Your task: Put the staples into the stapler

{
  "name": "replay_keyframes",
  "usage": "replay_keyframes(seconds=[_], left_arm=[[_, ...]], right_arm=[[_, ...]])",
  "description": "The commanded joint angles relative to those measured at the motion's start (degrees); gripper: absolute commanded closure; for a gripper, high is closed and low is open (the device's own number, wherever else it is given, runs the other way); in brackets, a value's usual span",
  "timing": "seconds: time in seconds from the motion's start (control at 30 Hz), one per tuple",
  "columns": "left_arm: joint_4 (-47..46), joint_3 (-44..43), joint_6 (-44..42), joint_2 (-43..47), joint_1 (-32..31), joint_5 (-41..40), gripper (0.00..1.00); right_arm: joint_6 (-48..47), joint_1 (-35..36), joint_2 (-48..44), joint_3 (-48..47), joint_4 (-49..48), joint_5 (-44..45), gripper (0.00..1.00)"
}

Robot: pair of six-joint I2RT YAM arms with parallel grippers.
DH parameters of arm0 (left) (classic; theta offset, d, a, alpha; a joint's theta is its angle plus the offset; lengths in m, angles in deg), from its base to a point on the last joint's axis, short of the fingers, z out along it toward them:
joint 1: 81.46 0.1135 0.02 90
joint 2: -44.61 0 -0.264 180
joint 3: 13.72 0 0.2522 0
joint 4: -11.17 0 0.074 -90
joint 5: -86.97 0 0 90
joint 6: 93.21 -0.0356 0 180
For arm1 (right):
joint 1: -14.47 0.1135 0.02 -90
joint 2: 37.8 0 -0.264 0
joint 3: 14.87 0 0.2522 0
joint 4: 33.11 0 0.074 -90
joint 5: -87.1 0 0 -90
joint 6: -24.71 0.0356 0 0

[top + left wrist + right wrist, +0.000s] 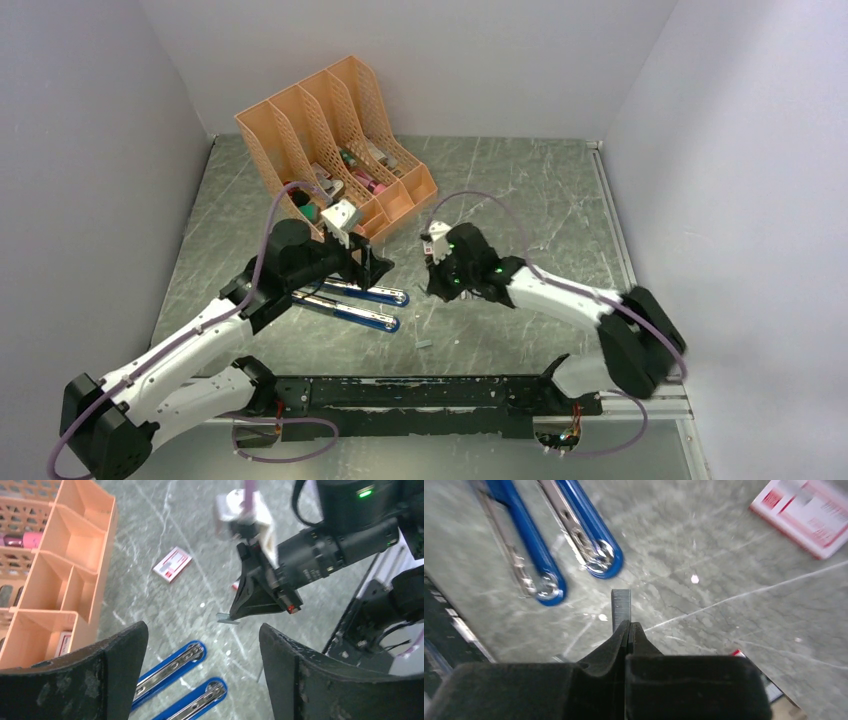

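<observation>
Staples (620,606): thin grey ribbed strip, pinched in right pincer (629,626).

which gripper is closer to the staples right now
Right. The right gripper is shut on the staples, which stick out past its tips. The left gripper hangs open over the blue stapler, apart from the staples.

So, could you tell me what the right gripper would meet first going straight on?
Probably the rounded end of the blue stapler, the gripped staples leading; depth unclear, perhaps the table first.
</observation>
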Motion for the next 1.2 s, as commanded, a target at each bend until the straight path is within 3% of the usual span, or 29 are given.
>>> replay_keyframes(seconds=[0.0, 0.13, 0.23, 0.5, 0.83, 1.17], left_arm=[[-15.8, 2.6, 7.0, 4.4, 0.6, 3.8, 0.10], [-30.8, 5.2, 11.2, 6.5, 0.6, 6.7, 0.01], [-38.6, 4.9, 14.0, 5.5, 0.6, 10.8, 0.00], [-49.1, -0.3, 17.1, -0.5, 0.6, 24.1, 0.01], [-57.2, -2.0, 21.3, -4.2, 0.6, 34.1, 0.12], [-58.0, -2.8, 23.7, -7.7, 0.5, 35.9, 0.24]], right_arm=[[4.7, -1.4, -16.2, 4.1, -13.2, -2.6, 1.00], [9.1, -1.4, -27.1, 7.9, -25.4, -5.4, 1.00], [12.9, -1.5, -31.1, 9.3, -33.2, -9.0, 1.00], [19.8, -1.5, -34.9, 10.4, -46.9, -13.2, 1.00], [22.2, -1.5, -35.1, 9.4, -50.3, -16.6, 1.00], [22.9, -1.5, -35.1, 9.0, -51.7, -18.4, 1.00]])
